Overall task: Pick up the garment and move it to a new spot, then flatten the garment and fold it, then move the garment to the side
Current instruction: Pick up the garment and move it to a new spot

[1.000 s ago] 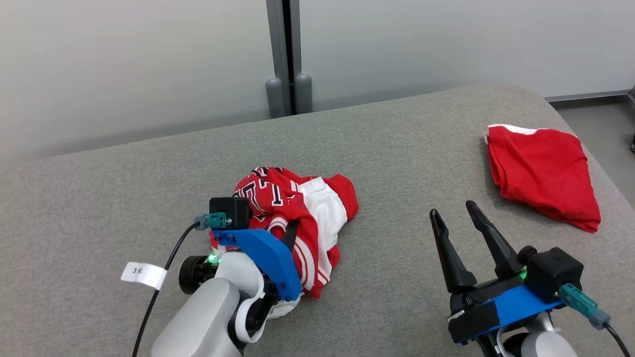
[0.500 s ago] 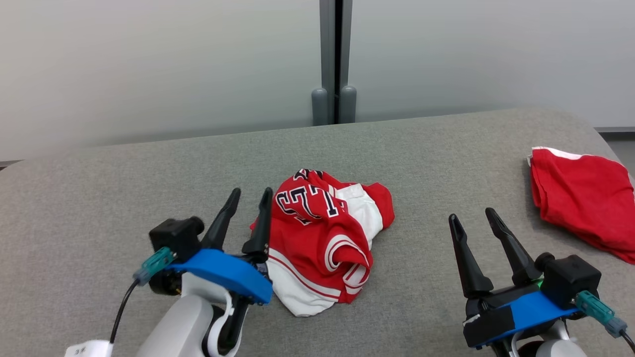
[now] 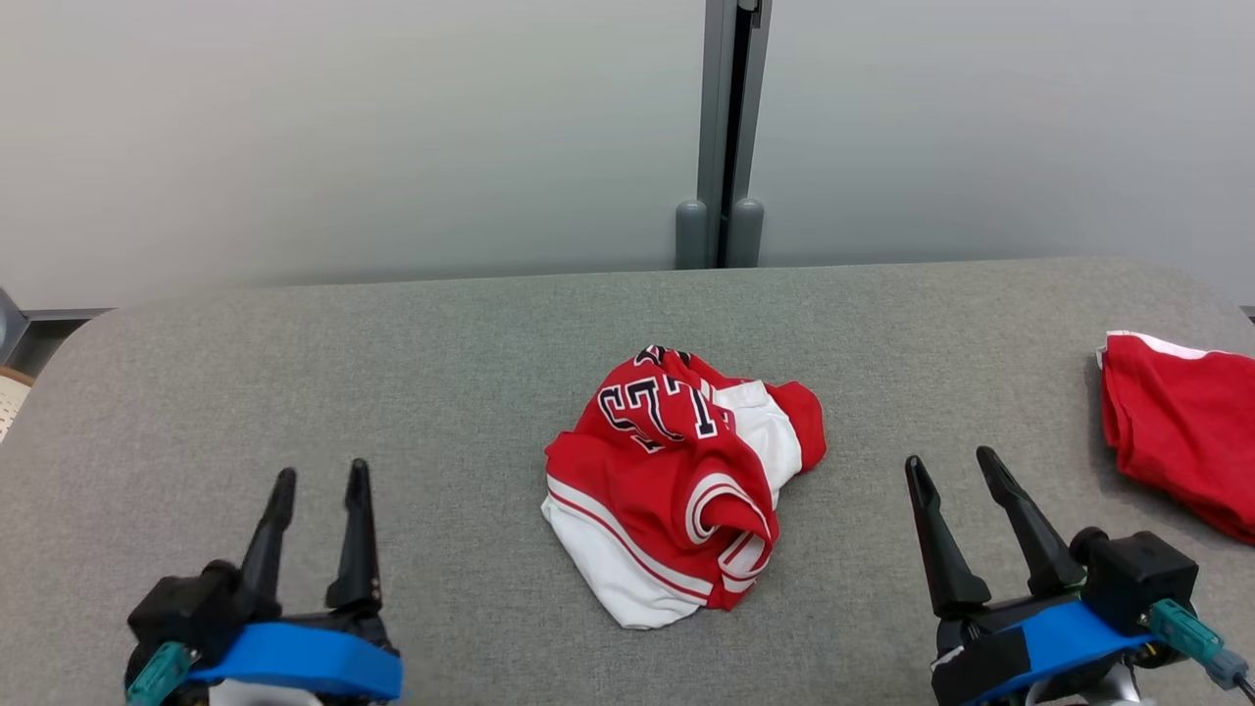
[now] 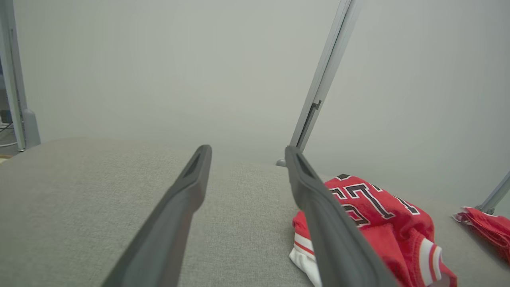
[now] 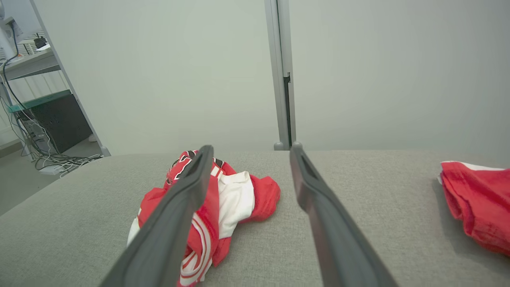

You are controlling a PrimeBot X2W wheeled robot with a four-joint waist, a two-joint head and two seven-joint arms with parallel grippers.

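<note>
Background cables [image 5: 59, 162], crumpled garment [image 5: 235, 199], right wrist view

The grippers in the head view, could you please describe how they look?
The left gripper and right gripper each have two long, dark, tapering fingers above a blue bracket with a teal plug. Beside the right one sits a black box, a dark cable leaves its plug, and black tape wraps part of its bracket.

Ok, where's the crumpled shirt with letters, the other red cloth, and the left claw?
crumpled shirt [image 3: 672, 485], head view, on its red middle folds.
red cloth [image 3: 1186, 431], head view, on its flat middle.
left gripper [image 3: 322, 472], head view, midway between its fingertips.
</note>
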